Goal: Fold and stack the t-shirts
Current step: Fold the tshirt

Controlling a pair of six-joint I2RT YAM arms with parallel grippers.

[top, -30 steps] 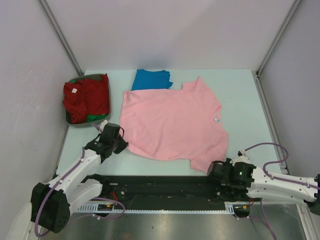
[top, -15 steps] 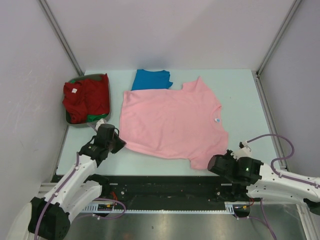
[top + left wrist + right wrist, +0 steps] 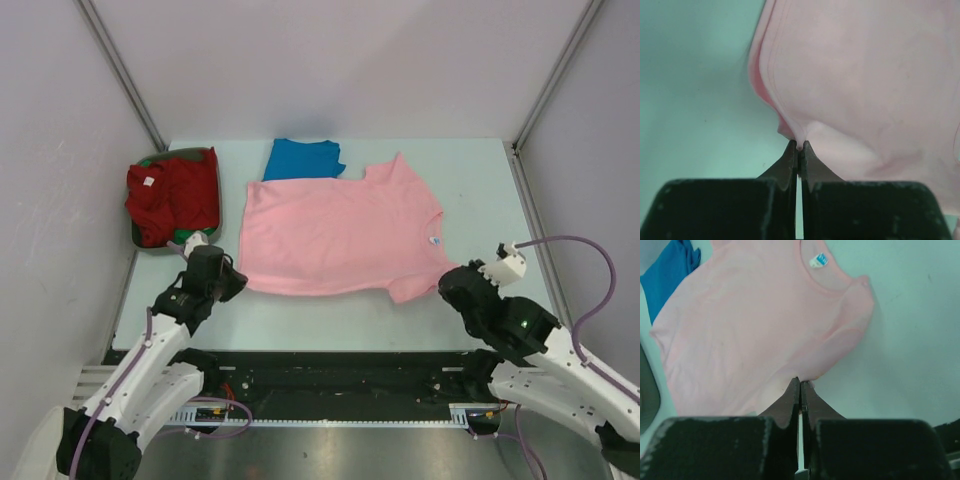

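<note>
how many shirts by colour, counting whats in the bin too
pink t-shirt: 1, spread on the table
blue t-shirt: 1, folded
red t-shirt: 1, in the bin
green garment: 1, only edges show under the red
total: 4

The widest bare stretch of the table [image 3: 490, 190] lies to the right of the pink t-shirt [image 3: 340, 235], running from far edge to near edge along the right wall [image 3: 590, 200]. A narrower bare strip follows the near edge between the 2 arms. On the far left the grey bin [image 3: 195, 152], heaped with red shirts [image 3: 170, 195], leaves only a slim gap to the pink cloth. The folded blue t-shirt [image 3: 303, 158] meets the pink one's far edge. The left gripper [image 3: 238, 283] and right gripper [image 3: 447, 283], each pinching pink cloth, take up its near corners.
</note>
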